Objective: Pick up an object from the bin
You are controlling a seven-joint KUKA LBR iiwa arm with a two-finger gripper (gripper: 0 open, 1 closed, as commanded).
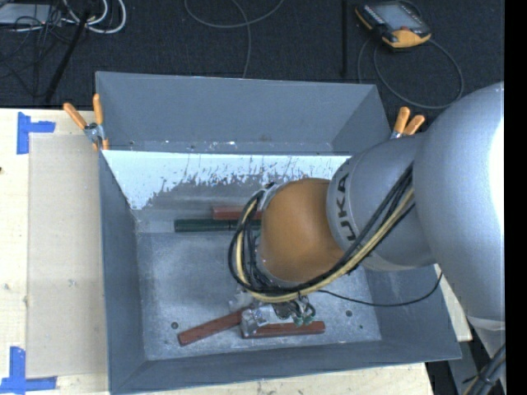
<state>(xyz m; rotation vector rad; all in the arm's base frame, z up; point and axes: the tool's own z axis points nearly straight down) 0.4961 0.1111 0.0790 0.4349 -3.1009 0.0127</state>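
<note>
My gripper (274,313) is low over the bin's front floor, just beneath the orange cover on the wrist. Right under it lies a reddish-brown flat stick (286,329) with a small green piece (314,325) at its right end. A second reddish-brown stick (209,329) lies slanted to the left of it, its right end close to the gripper. The cover and cables hide how the gripper meets the sticks.
Near the back wall a dark green stick (203,225) and another reddish-brown stick (233,213) lie side by side, partly hidden by the arm. The arm fills the bin's right half.
</note>
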